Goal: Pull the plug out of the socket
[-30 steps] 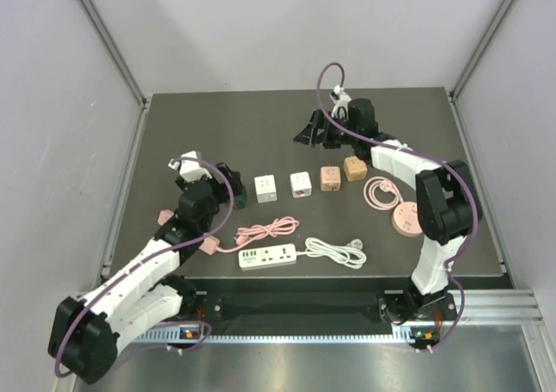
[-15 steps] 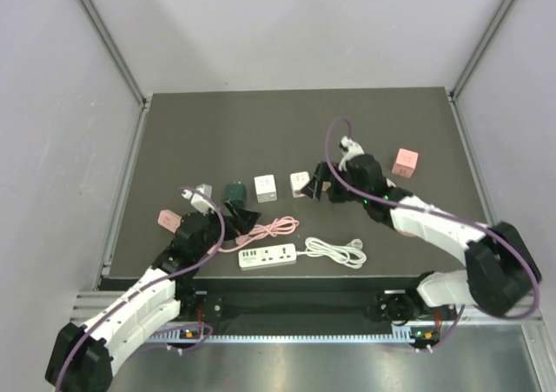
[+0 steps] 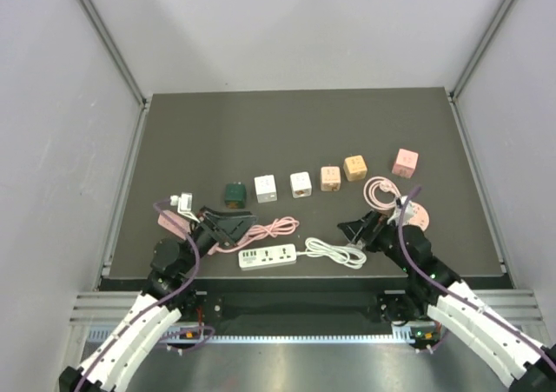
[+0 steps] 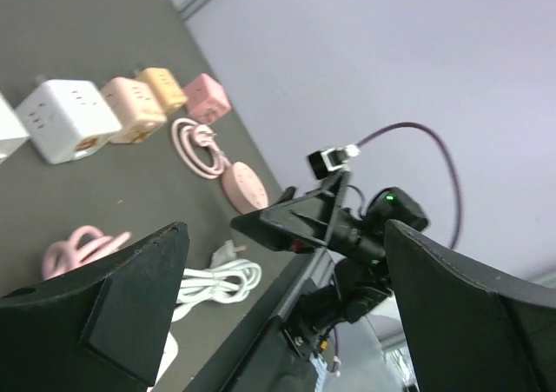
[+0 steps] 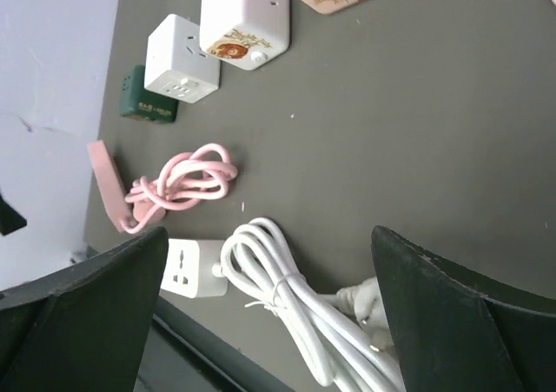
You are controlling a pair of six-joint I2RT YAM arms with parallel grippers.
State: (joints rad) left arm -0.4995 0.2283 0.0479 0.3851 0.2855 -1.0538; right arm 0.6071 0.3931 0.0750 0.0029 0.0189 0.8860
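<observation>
Both pairs of jaws stood released, gripping nothing: the left gripper (image 3: 234, 227) above the pink cord (image 3: 268, 229), the right gripper (image 3: 352, 234) beside the white cable coil (image 3: 337, 252). We found the white power strip (image 3: 268, 255) at the table's (image 3: 217, 140) near edge, with its plug (image 4: 224, 253) at the coil, apart from the strip. The right wrist and top views showed the strip's socket face, and only the top view the whole cube row (image 3: 301, 183).

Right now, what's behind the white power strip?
A bundled pink cord lies just behind the white power strip. Farther back stand a green cube and a white cube. The cord's left end shows in front of the left gripper.
</observation>
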